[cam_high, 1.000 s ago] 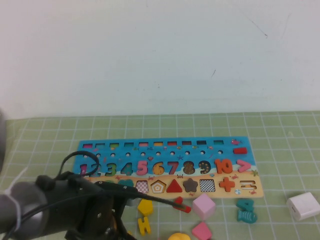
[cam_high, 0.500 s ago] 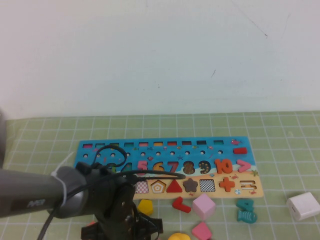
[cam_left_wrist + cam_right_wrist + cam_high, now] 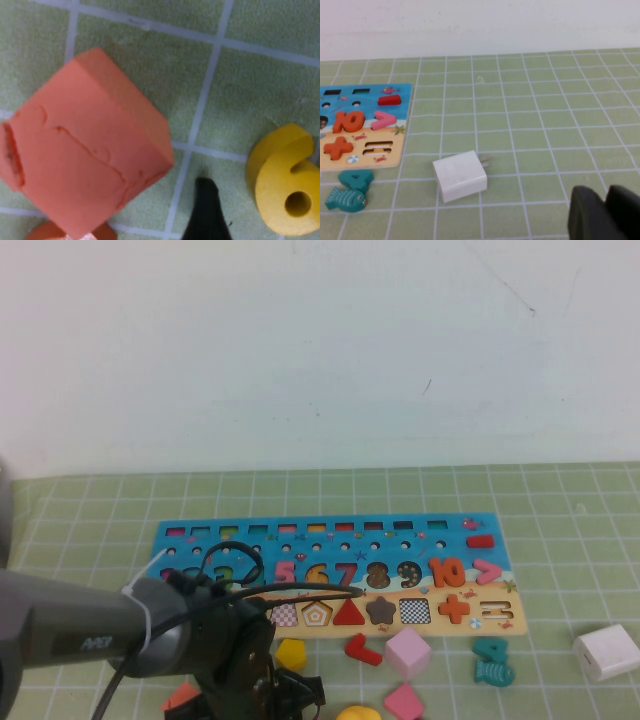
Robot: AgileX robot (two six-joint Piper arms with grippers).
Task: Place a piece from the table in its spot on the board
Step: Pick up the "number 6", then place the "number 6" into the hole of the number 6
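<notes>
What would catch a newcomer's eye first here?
The left gripper and its dark arm fill the near left of the table, low over loose pieces. In its wrist view an orange block lies beside the yellow 6. Behind stretches the board; the right gripper sits near a white charger.

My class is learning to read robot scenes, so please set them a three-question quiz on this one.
1. The right gripper, parked right of the board, looks at: A) white charger, B) red triangle, C) pink cube?
2. Fill in: the left gripper is low over the mat, a finger between the 6 and an ___ block.
3. True or false: the 6 sits in the board.
Key: 1 A. 2 orange. 3 false; it lies on the mat.
</notes>
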